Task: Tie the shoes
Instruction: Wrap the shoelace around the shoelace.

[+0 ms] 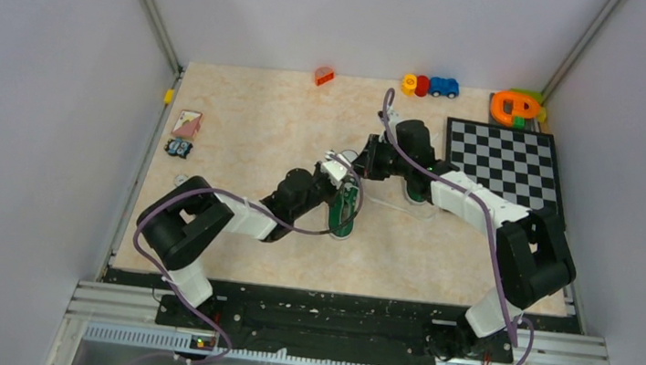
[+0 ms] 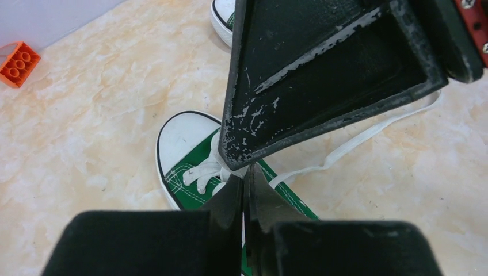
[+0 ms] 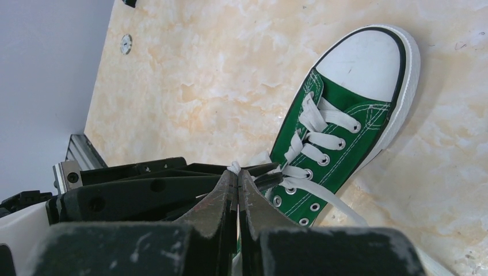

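One of the shoes, a green sneaker (image 1: 345,214) with a white toe cap (image 2: 184,135) and white laces, lies mid-table, and both grippers meet over its lacing. My left gripper (image 2: 244,179) is shut at the laces, with a thin white strip showing between its fingers. My right gripper (image 3: 237,171) is shut on a white lace, whose end pokes out above the tips. In the left wrist view the right gripper's black body (image 2: 334,69) hangs just over the left one's tips. A loose lace (image 2: 357,138) trails onto the table. The other shoe (image 1: 414,196) lies mostly hidden under the right arm.
A chessboard (image 1: 505,162) lies at the right. Along the back edge are an orange brick (image 1: 323,76), yellow and red pieces, a blue toy car (image 1: 431,86) and an orange-green toy (image 1: 516,106). A card (image 1: 186,123) and a small dark item (image 1: 180,149) sit at the left.
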Controlling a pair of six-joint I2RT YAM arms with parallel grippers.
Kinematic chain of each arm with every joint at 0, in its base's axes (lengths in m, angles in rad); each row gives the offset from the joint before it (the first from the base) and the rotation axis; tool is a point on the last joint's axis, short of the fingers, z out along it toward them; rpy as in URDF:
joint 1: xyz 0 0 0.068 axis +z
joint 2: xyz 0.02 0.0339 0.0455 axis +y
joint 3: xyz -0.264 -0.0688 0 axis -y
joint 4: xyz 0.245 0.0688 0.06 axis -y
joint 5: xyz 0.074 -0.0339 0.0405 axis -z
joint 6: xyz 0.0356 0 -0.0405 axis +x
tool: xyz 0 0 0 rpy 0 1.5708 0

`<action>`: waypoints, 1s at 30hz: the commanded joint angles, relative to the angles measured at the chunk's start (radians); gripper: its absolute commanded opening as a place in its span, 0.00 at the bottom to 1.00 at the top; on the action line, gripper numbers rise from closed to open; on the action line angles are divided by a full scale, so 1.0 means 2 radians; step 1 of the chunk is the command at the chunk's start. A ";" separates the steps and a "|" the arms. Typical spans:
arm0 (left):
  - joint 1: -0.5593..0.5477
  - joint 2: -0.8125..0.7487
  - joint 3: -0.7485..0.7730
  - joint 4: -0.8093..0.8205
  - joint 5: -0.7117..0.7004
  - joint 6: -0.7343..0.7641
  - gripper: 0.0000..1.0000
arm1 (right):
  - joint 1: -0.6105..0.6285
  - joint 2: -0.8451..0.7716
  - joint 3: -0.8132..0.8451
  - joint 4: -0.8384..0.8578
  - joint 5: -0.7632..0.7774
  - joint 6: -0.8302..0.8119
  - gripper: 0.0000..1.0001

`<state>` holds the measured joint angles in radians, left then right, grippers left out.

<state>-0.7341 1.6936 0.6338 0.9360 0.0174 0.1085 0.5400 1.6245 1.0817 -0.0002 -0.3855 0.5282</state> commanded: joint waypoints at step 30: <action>0.093 -0.004 -0.049 0.126 0.226 -0.135 0.00 | 0.011 -0.190 -0.192 -0.037 0.247 0.426 0.73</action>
<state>-0.5484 1.6947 0.5537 1.0622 0.4194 -0.1368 0.5312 1.2957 0.7467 -0.1711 0.0216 1.0458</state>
